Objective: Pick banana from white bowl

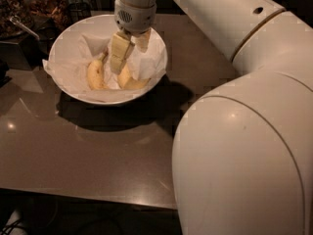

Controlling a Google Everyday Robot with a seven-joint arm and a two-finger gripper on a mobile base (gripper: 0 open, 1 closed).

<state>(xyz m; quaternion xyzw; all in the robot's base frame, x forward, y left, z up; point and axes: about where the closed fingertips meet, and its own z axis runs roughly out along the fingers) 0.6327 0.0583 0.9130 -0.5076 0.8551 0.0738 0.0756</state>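
The white bowl (63, 40), lined with crumpled white paper, stands at the back left of the dark table. Two bananas lie in it. The longer curved banana (133, 83) lies at the bottom right of the bowl, its upper end hidden behind my gripper. A shorter, stubbier banana (95, 74) lies to its left. My gripper (128, 58) reaches down into the bowl from above. It is open, and its longer finger (119, 55) hangs between the two bananas, just above the curved one. It holds nothing.
My large white arm (244, 131) fills the right half of the view and hides the table there. Dark containers with snacks (44, 6) stand behind the bowl at the back left. The table's front edge (88, 194) runs along the bottom.
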